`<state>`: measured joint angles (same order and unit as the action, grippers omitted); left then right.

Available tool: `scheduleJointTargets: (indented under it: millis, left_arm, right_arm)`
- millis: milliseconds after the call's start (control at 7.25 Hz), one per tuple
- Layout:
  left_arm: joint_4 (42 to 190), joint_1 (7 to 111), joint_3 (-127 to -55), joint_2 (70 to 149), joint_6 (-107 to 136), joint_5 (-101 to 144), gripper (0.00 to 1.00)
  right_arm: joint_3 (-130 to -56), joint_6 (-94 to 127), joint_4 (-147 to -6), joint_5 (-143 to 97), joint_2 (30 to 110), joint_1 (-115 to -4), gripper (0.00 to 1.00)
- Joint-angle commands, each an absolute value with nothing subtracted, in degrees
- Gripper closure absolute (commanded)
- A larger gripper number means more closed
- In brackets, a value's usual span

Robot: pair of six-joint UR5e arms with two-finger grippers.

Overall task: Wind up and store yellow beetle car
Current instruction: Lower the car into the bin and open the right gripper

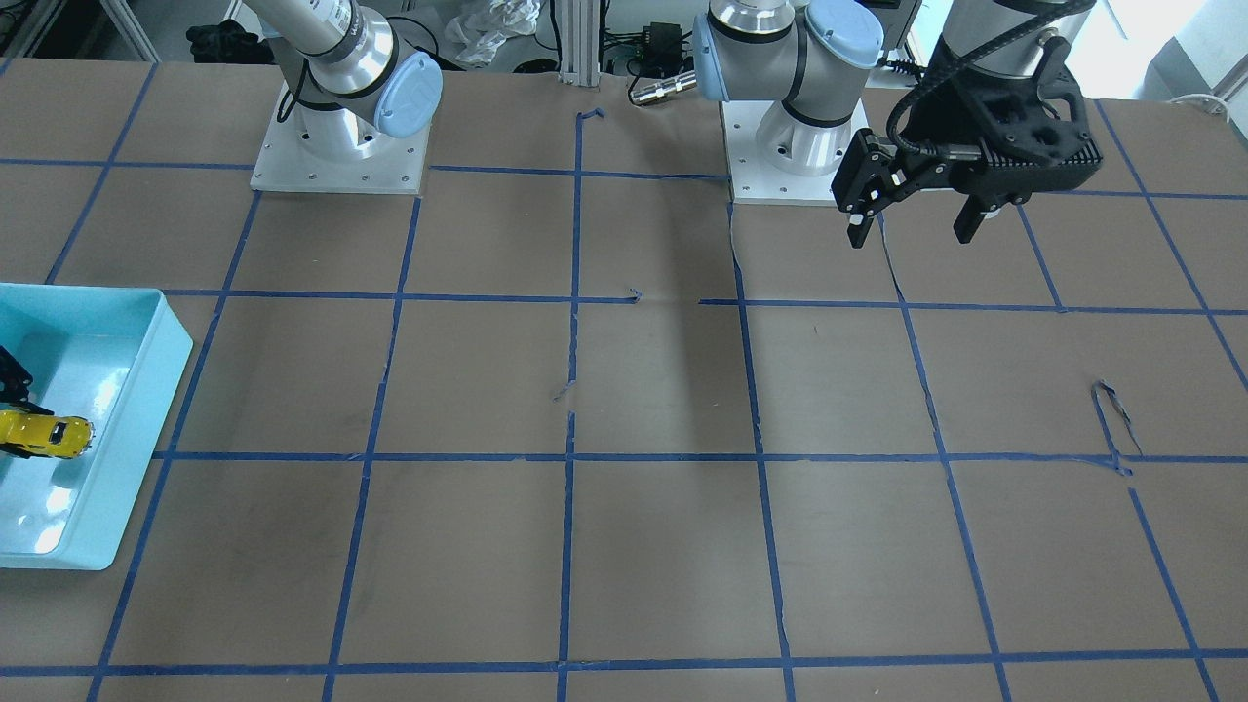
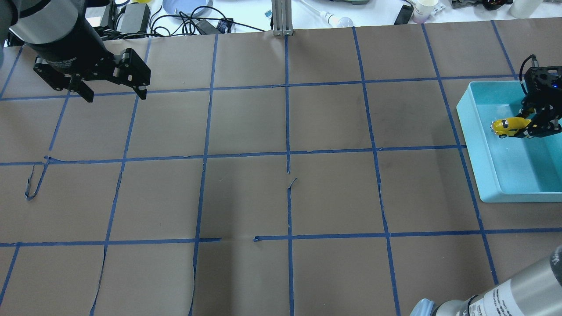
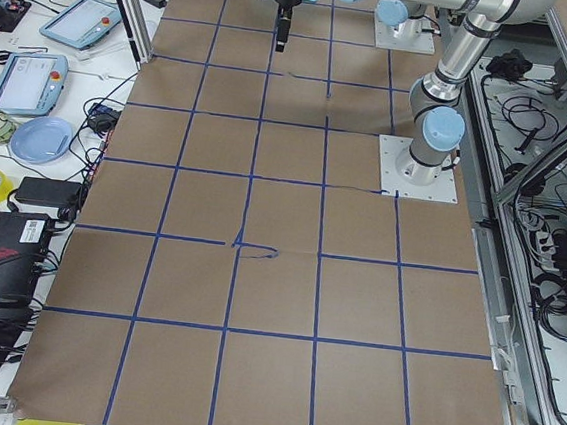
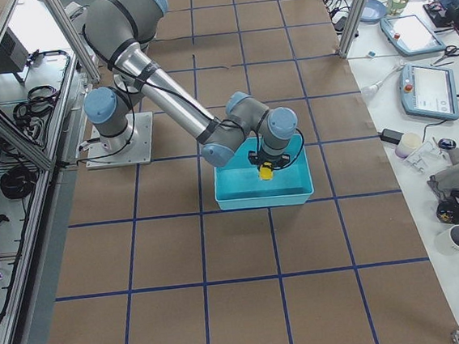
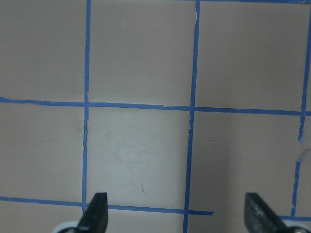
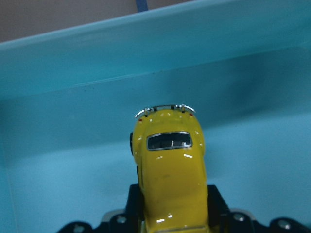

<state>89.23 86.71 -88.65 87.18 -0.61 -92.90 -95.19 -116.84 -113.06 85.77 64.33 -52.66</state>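
Note:
The yellow beetle car (image 2: 509, 126) is small, glossy and rounded. My right gripper (image 2: 533, 127) is shut on it and holds it inside the light blue bin (image 2: 478, 145) at the table's right edge. In the right wrist view the car (image 6: 170, 174) sticks out forward from between the fingers, with the bin's wall (image 6: 218, 43) ahead. I cannot tell whether it touches the bin floor. The front-facing view shows the car (image 1: 44, 436) in the bin (image 1: 127, 448). My left gripper (image 2: 116, 94) is open and empty, hovering over the far left of the table, and it also shows in the front-facing view (image 1: 912, 234).
The table is brown paper with a grid of blue tape (image 2: 287, 153). The arm bases (image 1: 339, 146) stand at the robot's side. Cables, a plate and cups lie beyond the table's far edge (image 2: 193, 17).

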Motion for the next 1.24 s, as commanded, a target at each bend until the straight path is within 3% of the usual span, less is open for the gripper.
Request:
scheduleJointTargets:
  millis: [0, 138, 552, 828, 1103]
  left_arm:
    - [89.21, 86.75, -88.68, 87.19, -0.53, -92.9, 0.0]
    - [89.3, 86.75, -88.77, 87.19, -0.53, -92.9, 0.0]
    - [89.21, 86.66, -88.86, 86.92, -0.61, -92.9, 0.0]
    - [89.21, 86.75, -88.86, 86.92, -0.62, -92.9, 0.0]
    - [89.21, 86.75, -88.86, 86.84, -0.53, -92.9, 0.0]
  right_arm:
    - [-95.8, -116.28, -113.11, 86.22, 64.68, -52.65, 0.0]
    - [-95.37, -116.02, -112.68, 89.09, 65.21, -52.65, 0.0]
    - [-95.28, -99.11, -107.36, 88.6, 77.31, -53.26, 0.01]
    - [-95.27, -72.91, -105.21, 88.51, 81.1, -53.87, 0.0]
    - [-94.84, -40.43, -104.94, 88.68, 84.97, -62.61, 0.0]
